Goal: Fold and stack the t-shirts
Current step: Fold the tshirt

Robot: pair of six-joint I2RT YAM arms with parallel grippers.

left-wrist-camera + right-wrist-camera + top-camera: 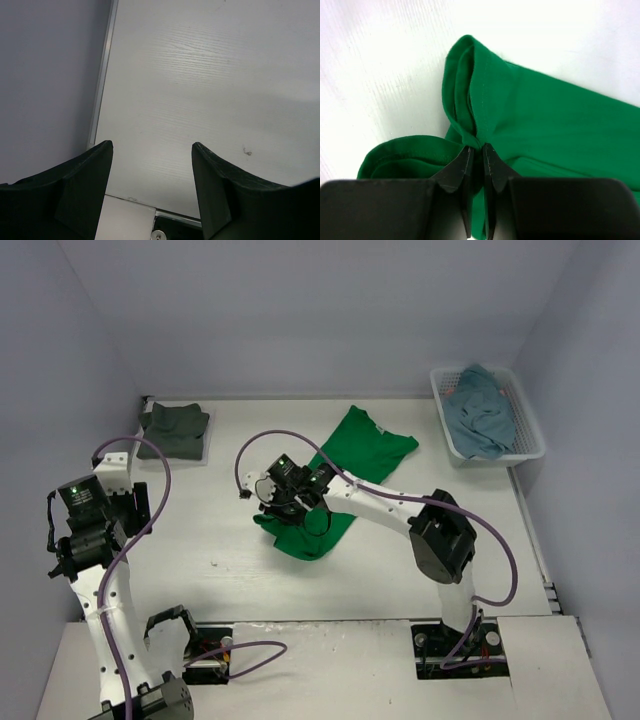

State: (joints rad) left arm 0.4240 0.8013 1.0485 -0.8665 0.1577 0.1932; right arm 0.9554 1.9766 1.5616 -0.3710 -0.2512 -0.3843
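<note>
1. My right gripper [477,150] is pinched almost shut on a bunched, doubled edge of the bright green t-shirt [545,115]. The rest of the cloth spreads ahead of the fingertips and off to their right on the tabletop [380,60].
2. I judge the step in hand to be folding this shirt: the edge is grasped but not yet carried over.
3. The next move calls for a low lift, then drawing the pinched edge across the shirt's body. The grip must stay firm so the thin cloth does not slip out, and the cloth must be laid flat.
4. My left gripper [152,150] stands wide and holds nothing, over bare tabletop well apart from the green shirt.
5. The right wrist view shows the pinch and the layered hem, which my arm hides from above. Only the top view shows the folded dark grey-green t-shirt [175,430] far beyond my left gripper. It also shows the teal-blue t-shirt [480,410] in the white basket [530,452], far right of my right gripper.
</note>
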